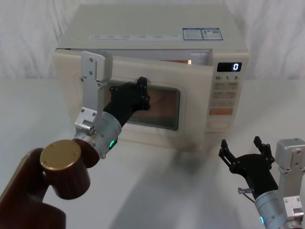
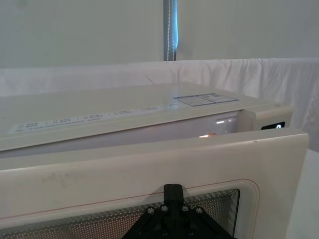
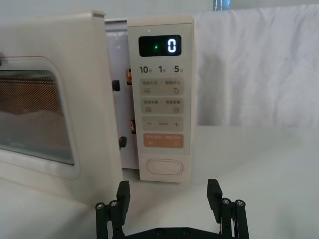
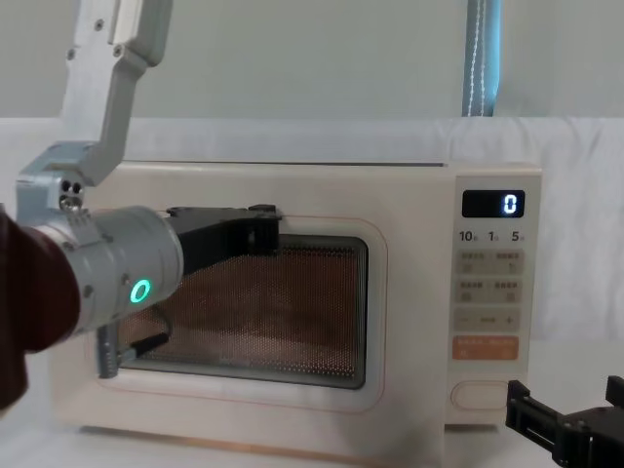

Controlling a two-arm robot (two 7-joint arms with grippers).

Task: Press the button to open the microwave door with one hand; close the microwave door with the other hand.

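Note:
The cream microwave door (image 1: 193, 107) with its dark window stands slightly ajar, its right edge swung out from the keypad strip, with a light glowing in the gap. My left gripper (image 1: 141, 87) is shut, its tips against the door window (image 2: 173, 192) (image 4: 261, 222). The plain pill-shaped button (image 1: 218, 124) (image 3: 164, 166) (image 4: 478, 394) sits at the bottom of the keypad. Low and in front of the keypad, my right gripper (image 1: 240, 145) (image 3: 168, 193) is open and holds nothing, a short gap away from the button.
The microwave stands on a white table (image 1: 167, 191) before a white curtain. Its display (image 1: 229, 67) reads 0, and an orange key (image 3: 163, 141) lies just above the button. My left arm's brown link with a brass cap (image 1: 60, 155) fills the lower left.

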